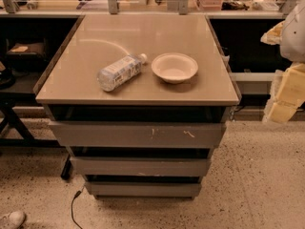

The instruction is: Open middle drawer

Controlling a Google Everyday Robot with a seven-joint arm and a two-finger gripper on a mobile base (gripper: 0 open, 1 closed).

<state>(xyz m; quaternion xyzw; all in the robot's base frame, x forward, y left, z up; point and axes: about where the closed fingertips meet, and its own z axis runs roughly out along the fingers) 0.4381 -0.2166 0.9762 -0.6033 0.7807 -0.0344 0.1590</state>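
The middle drawer (140, 167), a wide, shallow grey front with no handle, sits in the stack under the smooth tan bench (143, 37). It lies below the taller grey scratched front (138, 135) and above the smaller grey bottom front (143, 190). It looks shut, with a dark gap running from left to right along its top edge.

I judge it rigid and moderately heavy, likely to slide straight out. The flat face offers nothing to pinch and is probably slippery. The best hold is therefore over the top lip through that gap, near the centre so the drawer does not twist sideways.

Counted left to right, there is one clear plastic water bottle (119, 72) lying on its side. One shallow white bowl (174, 67) sits just beside it, both on the bench, with three drawer fronts beneath. One gripper (286, 97), a pale yellowish blocky shape, is at the right edge, well apart from the drawers. Whether it is open, closed or holding anything, I cannot tell.
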